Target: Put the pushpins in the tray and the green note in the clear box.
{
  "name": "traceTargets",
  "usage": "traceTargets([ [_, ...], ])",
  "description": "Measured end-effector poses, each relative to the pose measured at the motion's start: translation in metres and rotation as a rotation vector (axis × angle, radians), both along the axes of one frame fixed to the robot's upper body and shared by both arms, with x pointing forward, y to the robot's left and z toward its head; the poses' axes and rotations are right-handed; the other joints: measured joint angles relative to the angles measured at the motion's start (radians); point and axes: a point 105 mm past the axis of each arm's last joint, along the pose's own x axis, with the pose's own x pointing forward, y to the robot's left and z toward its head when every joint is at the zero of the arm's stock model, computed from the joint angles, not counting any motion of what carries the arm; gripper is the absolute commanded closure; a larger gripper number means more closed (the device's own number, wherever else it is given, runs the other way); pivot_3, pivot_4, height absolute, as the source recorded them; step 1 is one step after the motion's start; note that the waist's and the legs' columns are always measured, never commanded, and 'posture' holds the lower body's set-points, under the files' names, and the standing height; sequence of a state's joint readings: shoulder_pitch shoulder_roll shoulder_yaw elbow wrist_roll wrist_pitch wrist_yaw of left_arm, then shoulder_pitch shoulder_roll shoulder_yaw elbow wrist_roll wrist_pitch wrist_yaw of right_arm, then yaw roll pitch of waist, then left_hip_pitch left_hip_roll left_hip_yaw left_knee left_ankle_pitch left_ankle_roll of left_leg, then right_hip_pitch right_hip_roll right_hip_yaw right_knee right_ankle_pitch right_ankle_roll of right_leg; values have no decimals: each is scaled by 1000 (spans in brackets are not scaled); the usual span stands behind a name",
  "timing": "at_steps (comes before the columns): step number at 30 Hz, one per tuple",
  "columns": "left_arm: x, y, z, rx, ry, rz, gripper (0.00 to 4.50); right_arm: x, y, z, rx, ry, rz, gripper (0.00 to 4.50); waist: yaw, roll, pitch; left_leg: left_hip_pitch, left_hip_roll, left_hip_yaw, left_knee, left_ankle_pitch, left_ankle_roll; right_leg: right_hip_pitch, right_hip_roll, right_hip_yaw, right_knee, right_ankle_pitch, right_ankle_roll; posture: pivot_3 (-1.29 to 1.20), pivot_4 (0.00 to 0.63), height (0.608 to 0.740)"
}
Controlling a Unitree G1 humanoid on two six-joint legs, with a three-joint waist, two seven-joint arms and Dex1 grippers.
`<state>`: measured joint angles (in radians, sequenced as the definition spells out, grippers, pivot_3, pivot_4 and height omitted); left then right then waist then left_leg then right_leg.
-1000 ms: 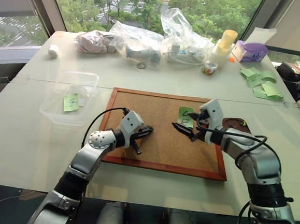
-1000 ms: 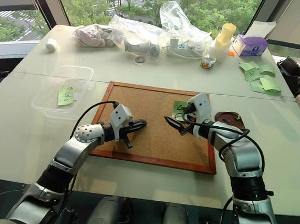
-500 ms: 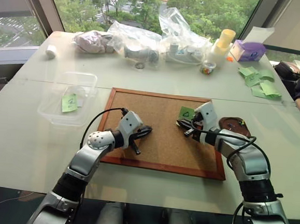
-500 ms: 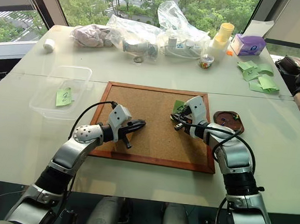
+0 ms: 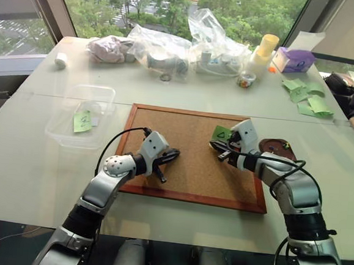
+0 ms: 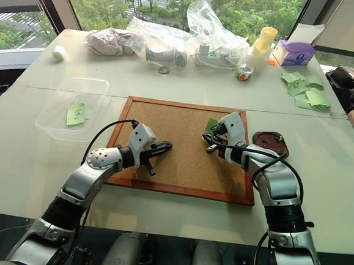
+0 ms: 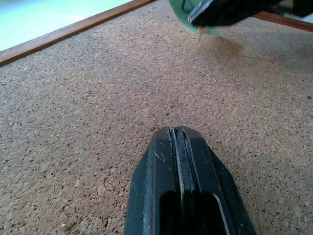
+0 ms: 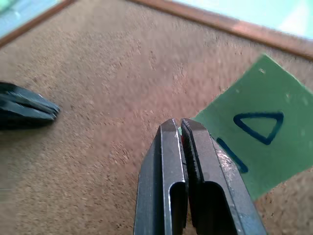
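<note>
Because a pin held the green note (image 8: 254,127) to the cork board (image 5: 186,170), the right gripper (image 8: 183,128) pinched shut at its corner, likely on that pin. The left gripper (image 7: 178,132) stayed shut nearby, empty.

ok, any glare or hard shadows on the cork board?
Left eye view: window daylight, cork board evenly lit, no glare. Left wrist view: soft shadow on the cork beneath the right gripper and its pushpin. Right wrist view: green note, triangle not washed out.
</note>
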<state>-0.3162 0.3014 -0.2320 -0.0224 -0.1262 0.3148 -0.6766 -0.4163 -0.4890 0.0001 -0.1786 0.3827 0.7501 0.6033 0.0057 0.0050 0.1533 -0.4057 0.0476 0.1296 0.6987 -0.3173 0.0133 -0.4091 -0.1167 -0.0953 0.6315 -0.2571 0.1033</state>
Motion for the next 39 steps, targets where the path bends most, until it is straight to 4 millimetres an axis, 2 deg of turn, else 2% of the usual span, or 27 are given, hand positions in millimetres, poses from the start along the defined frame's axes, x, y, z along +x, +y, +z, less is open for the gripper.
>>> traceTargets([
  [3,0,0,0,0,0,0,4500,-4,3,16,1,-43,23,4458,0,0,0,0,0,0,0,0,0,0,0,0,0,0,0,0,150,740],
  [9,-1,5,3,-25,42,-5,4500,-11,4,20,-36,-39,65,4458,-1,0,0,-1,0,0,0,0,0,-1,0,0,0,0,0,0,150,740],
  [12,-10,27,9,-37,133,-38,4500,-17,7,24,-65,-50,102,4458,-19,-1,1,-2,1,0,-1,0,-1,-3,1,0,0,0,0,0,150,740],
  [14,-12,41,30,-110,171,-53,4500,-21,8,25,-72,-51,116,4458,-20,-1,1,-2,2,-1,-1,1,-2,-4,1,0,1,0,0,0,150,740],
  [15,-11,42,43,-148,164,-64,3819,-22,9,25,-73,-51,125,4500,-17,-1,1,-2,2,-1,-1,1,-2,-3,1,0,1,0,0,0,150,740],
  [16,-9,41,56,-181,153,-76,3536,-23,12,24,-76,-49,138,4500,-12,-1,1,-2,1,-2,0,1,-2,-2,0,0,0,0,0,0,150,740],
  [18,-3,38,75,-239,138,-91,2589,-27,18,23,-82,-48,167,4500,-9,-1,1,-2,0,-2,0,0,-1,-1,0,0,0,0,0,0,150,740],
  [20,4,33,85,-297,160,-111,1586,-28,20,24,-83,-51,177,4500,-8,-2,1,-2,-1,-2,0,0,0,-1,0,0,-1,0,0,0,150,740],
  [23,12,27,90,-386,228,-115,69,-29,19,25,-99,-58,181,4500,-13,-2,2,-2,-2,-2,0,0,0,-1,0,0,-1,0,0,0,150,740],
  [31,42,5,97,-573,366,-37,25,-39,26,27,-218,-124,256,4500,-15,-4,3,-2,-2,-1,0,1,-1,-1,1,0,-1,0,1,0,150,740],
  [35,40,-15,93,-614,478,-75,25,-47,35,27,-280,-168,324,4500,-16,-6,4,-2,-2,-1,0,1,-2,-1,1,0,-1,0,1,0,150,740],
  [39,34,-23,87,-587,551,-119,25,-50,39,24,-320,-181,365,4500,-17,-7,5,-2,-2,0,0,2,-3,-1,1,0,-1,0,1,0,150,740],
])
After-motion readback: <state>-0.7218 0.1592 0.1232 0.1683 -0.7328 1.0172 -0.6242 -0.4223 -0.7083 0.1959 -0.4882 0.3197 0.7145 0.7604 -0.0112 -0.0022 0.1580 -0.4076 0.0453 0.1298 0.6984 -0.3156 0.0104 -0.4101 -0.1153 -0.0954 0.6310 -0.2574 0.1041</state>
